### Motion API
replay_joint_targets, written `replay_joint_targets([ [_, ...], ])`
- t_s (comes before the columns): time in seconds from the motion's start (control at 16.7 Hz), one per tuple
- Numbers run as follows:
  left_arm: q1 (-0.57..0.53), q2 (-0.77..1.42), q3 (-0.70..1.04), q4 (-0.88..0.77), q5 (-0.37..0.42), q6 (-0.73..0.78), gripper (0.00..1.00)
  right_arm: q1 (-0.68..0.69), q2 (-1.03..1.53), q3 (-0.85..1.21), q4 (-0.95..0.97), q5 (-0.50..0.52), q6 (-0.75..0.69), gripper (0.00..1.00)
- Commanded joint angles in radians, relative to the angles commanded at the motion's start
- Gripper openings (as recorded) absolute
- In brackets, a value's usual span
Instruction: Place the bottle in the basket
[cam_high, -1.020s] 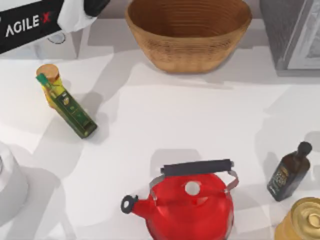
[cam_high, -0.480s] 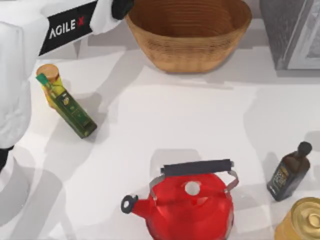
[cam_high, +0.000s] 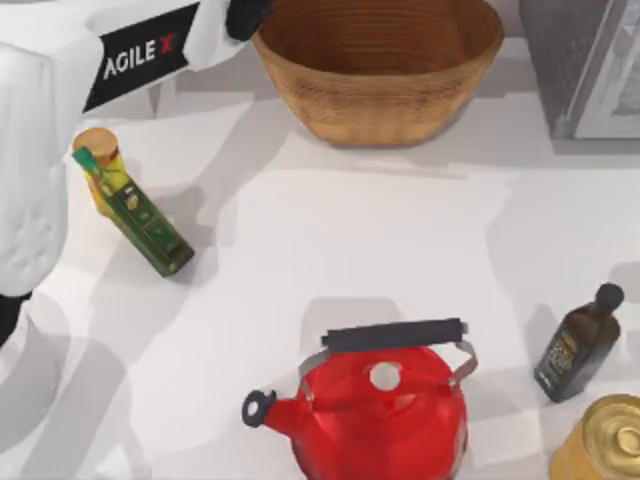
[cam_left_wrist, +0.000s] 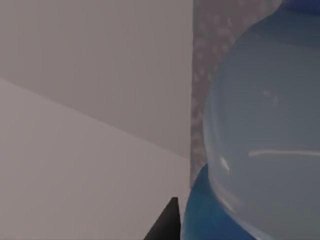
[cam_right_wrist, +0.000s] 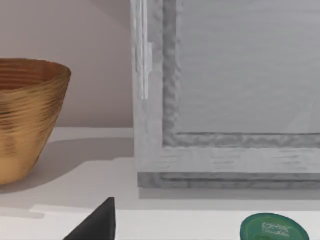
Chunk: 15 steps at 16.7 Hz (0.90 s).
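**Asker:** Bottle first, please. Where is the clear plastic water bottle with the blue lower half (cam_left_wrist: 260, 150)?

**Describer:** It sits right against the left wrist camera, its pale rounded body and a blue band looming large. That closeness suggests the left gripper is carrying it, though whether the fingers are pinching it or spread cannot be told. From above, the white left arm (cam_high: 60, 130) reaches along the far left of the table, its dark wrist end at the left rim of the large round tan woven wicker basket (cam_high: 376, 70).

**Asker:** Why there?

**Describer:** Probably to bring the bottle over the basket's wide ribbed bowl before letting it go. The basket stands at the far centre, open and broad, an easy target.

**Asker:** And the other arm?

**Describer:** The right arm looks parked at the far right. Its wrist camera faces a grey framed panel (cam_right_wrist: 225, 90) with the basket off to one side; one dark fingertip shows, so its fingers cannot be judged.

**Asker:** Anything in the way?

**Describer:** A green-capped olive oil bottle (cam_high: 135, 215) leans at the left, below the arm. A red kettle with a black handle (cam_high: 380, 405) sits near centre, a dark black-capped bottle (cam_high: 580, 345) near right. All are well apart from the basket.
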Motion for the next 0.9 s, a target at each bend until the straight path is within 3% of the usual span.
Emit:
replay_joint_targets([
  [0.54,0.0,0.0,0.0,0.0,0.0,0.0,0.98,0.0,0.0,0.0,0.0,0.0,0.0,1.0],
  [0.9,0.0,0.0,0.0,0.0,0.0,0.0,1.0,0.0,0.0,0.0,0.0,0.0,0.0,1.0],
])
